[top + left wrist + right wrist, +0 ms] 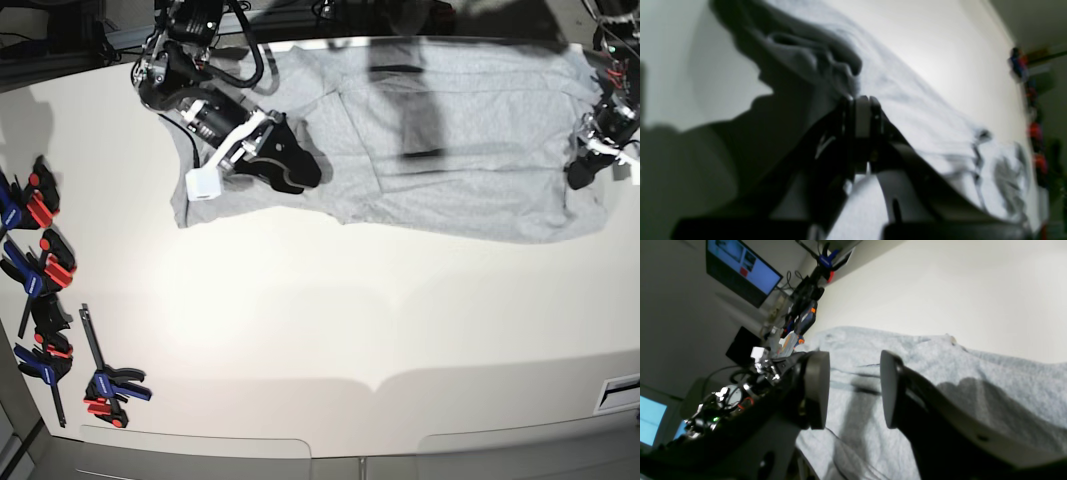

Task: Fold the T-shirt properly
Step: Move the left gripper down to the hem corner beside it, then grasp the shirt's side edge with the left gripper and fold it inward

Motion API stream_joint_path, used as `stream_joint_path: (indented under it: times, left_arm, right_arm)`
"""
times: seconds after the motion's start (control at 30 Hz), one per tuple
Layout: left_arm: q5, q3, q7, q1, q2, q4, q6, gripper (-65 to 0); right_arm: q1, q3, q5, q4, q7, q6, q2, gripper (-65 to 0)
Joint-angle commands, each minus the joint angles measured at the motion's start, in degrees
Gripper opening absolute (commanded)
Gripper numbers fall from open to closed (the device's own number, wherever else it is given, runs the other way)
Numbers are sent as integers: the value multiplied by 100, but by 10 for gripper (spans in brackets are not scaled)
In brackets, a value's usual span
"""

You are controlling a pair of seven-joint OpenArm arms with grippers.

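The T-shirt (440,150) lies spread on the white tabletop (320,320), along the far edge in the base view. It is grey and mostly flat, with some soft wrinkles and a few dark shadows of the arms across it. In the left wrist view, dark marks that may be letters show on the cloth, but this view is blurred, so I cannot read them.

The left claw (862,100) is at the right end of the shirt in the base view, near the edge of the tabletop. Its jaws are pressed together, and a bunch of grey cloth is gathered just above their tips, so it is clenched on the T-shirt. The fabric rises in folds at that place.

The right claw (853,390) is at the other end of the shirt, on the left side of the base view. Its two round pads (816,390) stand apart with a clear gap between them, and the cloth is seen through the gap. It is released and holds nothing; it hovers well above the shirt.

Several blue and red clamps (40,270) lie well apart from the shirt, at the left edge of the tabletop in the base view.
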Motion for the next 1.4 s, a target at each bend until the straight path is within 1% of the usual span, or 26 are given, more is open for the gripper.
stream_joint_path:
  times: [0.0, 0.13, 0.2, 0.27, 0.33, 0.37, 0.5, 0.6, 0.7, 0.83, 1.0, 1.03, 1.07, 1.1, 1.13, 1.17, 1.2, 1.27, 1.3, 1.37]
  left_arm:
    - [13, -31, -55, 83, 7, 402, -76, -650]
    - [212, -31, -39, 544, 518, 1659, -76, -650]
    - [212, -17, 33, 697, 780, 2201, -76, -650]
    - [214, 76, 98, 761, 970, 2625, -76, -650]
    - [219, 302, 162, 756, 1082, 2894, -76, -650]
    - [269, 446, 151, 756, 1121, 2977, -76, -650]
    - [839, 1204, -57, 726, 1250, 3047, -76, -650]
    - [1257, 1768, -269, 673, 1401, 3047, -76, -650]
    - [1714, 2208, -490, 551, 1563, 3047, -76, -650]
    - [2061, 2710, -492, 339, 1705, 3045, -76, -650]
    - [2614, 3110, -592, 249, 1714, 3036, -76, -650]
    - [2688, 3143, -634, 249, 1711, 3036, -76, -624]
    - [2706, 3165, -662, 249, 1709, 3036, -76, -504]
    - [2699, 3165, -686, 247, 1714, 3036, -76, -397]
    - [2702, 3163, -785, 243, 1711, 3036, -76, -332]
    - [2702, 3163, -881, 234, 1707, 3036, -76, -307]
    - [2702, 3163, -962, 216, 1690, 3040, -76, -305]
    - [2706, 3132, -955, 201, 1659, 3121, -76, -306]
    - [2702, 3051, -881, 205, 1655, 3217, -76, -306]
    - [2702, 2798, -535, 251, 1633, 3510, -76, -307]
  right_arm:
    - [39, 52, 170, 186, 138, 54, 0, -415]
    - [39, 378, 168, 501, 138, 54, 2, -415]
    - [39, 625, 168, 669, 140, 54, 2, -415]
    - [39, 896, 170, 778, 146, 54, 35, -415]
    - [37, 1143, 170, 815, 166, 54, 122, -415]
    - [37, 1237, 168, 813, 164, 54, 184, -415]
    - [37, 1534, 166, 813, 157, 54, 468, -415]
    - [37, 1700, 146, 813, 160, 54, 590, -415]
    - [37, 1773, 22, 813, 162, 54, 603, -415]
    - [37, 1770, 22, 811, 166, 54, 603, -415]
    - [37, 1755, 20, 811, 164, 54, 603, -415]
    - [37, 1755, 20, 811, 164, 54, 601, -415]
    - [37, 1755, 20, 811, 164, 54, 601, -415]
    - [37, 1755, 20, 811, 166, 54, 601, -415]
    - [37, 1755, 20, 811, 166, 54, 601, -415]
    - [37, 1755, 20, 811, 168, 54, 601, -415]
    - [37, 1755, 20, 811, 188, 54, 601, -415]
    - [37, 1755, 20, 811, 205, 54, 601, -415]
    - [37, 1755, 20, 811, 205, 54, 601, -415]
    - [37, 1755, 20, 811, 203, 54, 601, -415]
